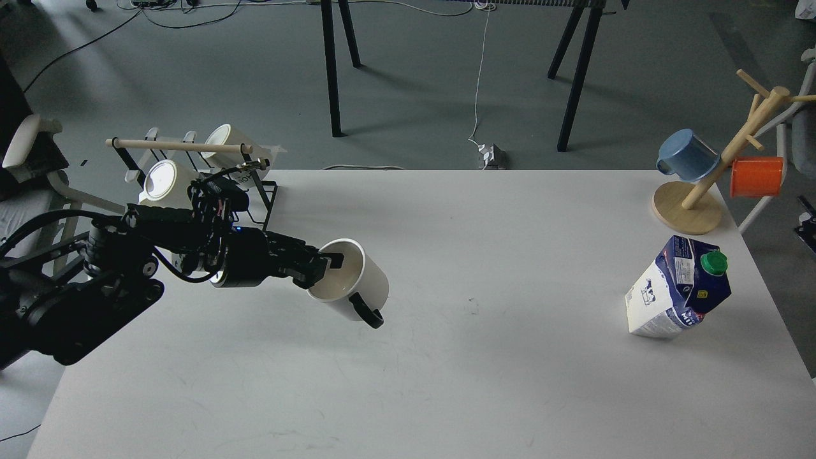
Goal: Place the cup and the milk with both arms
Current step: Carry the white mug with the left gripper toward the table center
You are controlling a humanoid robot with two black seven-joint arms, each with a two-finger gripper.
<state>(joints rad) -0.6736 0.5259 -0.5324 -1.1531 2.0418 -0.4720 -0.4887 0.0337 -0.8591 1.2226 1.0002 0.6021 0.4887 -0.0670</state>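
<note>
Your left gripper is pinching the rim of the cup, with 1 finger inside it. You are holding the cup tilted above the table, its mouth turned toward your arm and its black handle pointing down. The milk is standing on the right side of the table, well apart from the cup, near the wooden mug tree. Your right gripper is barely showing at the right edge.

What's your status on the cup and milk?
Left gripper shut on cup rim, cup tilted above table. Right gripper barely in view. Milk standing at right, untouched. Nothing between them.
</note>
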